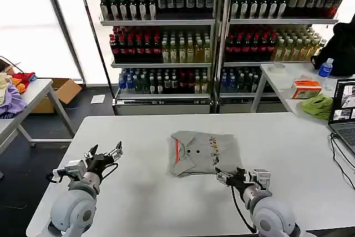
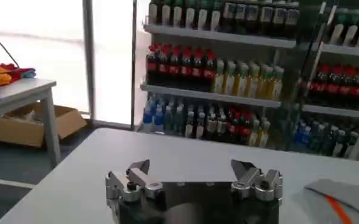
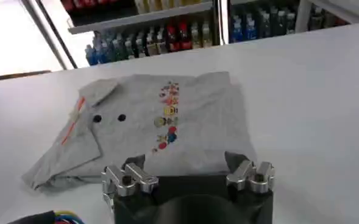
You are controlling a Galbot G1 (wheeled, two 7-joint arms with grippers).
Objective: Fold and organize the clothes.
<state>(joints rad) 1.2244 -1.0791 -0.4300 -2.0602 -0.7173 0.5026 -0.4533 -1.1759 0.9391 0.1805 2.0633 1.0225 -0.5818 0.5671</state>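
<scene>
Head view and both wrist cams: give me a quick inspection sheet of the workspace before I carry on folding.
Surface: white table, bare around the garment.
Job's things: grey buttoned shirt, folded compact, collar and print up, mid-table.
Clutter: laptop and cable at the work table's right edge.
Grippers: left gripper open, over table's left part, apart from shirt; right gripper open at the shirt's near edge.
Cables: black cable along the right edge, by a laptop.
Surroundings: drinks shelves behind; side tables with coloured cloths.
</scene>
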